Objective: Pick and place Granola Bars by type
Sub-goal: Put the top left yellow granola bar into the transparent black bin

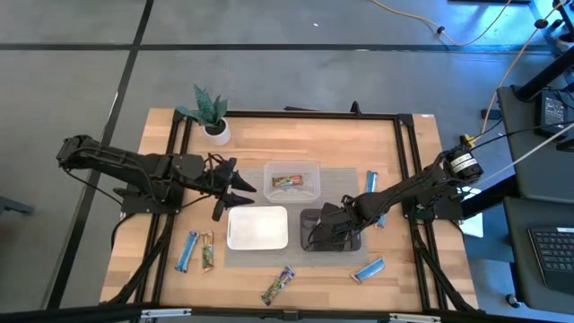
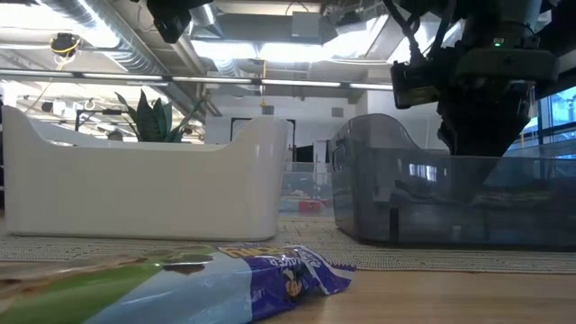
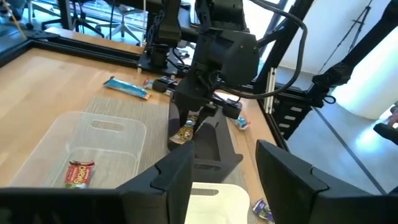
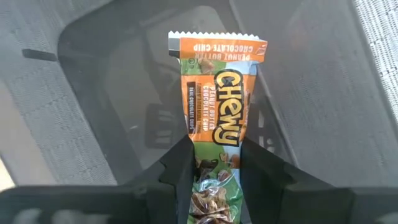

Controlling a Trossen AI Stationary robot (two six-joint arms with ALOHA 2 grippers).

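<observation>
My right gripper [image 4: 216, 177] hangs over the black tray [image 1: 345, 240] and is shut on an orange Chewy granola bar [image 4: 217, 93]. The left wrist view shows the same bar [image 3: 186, 132] under that gripper, in the black tray [image 3: 214, 152]. My left gripper [image 1: 231, 190] waits open near the clear tray [image 1: 291, 170], which holds one red-brown bar [image 1: 287, 181]. Loose bars lie flat on the table: blue ones [image 1: 371, 183] [image 1: 368, 269] [image 1: 186, 251], a green-tan one [image 1: 207, 252] and a green-purple one [image 1: 279, 285]. My right gripper pinches the orange bar between its two fingers [image 4: 181, 171], near one end of the wrapper [image 4: 214, 163]. The fingers come from above, pointing down, and lie across the bar. The bar hangs below them, down in the tray, its free crimped end [image 4: 217, 46] toward the tray floor.
A white tray [image 1: 257, 227] sits beside the clear and black trays on a grey mat [image 1: 345, 179]. A potted plant [image 1: 212, 115] stands at the far left corner. A black frame [image 1: 408, 170] borders the table. In the low view the green-purple bar [image 2: 180, 288] lies close in front.
</observation>
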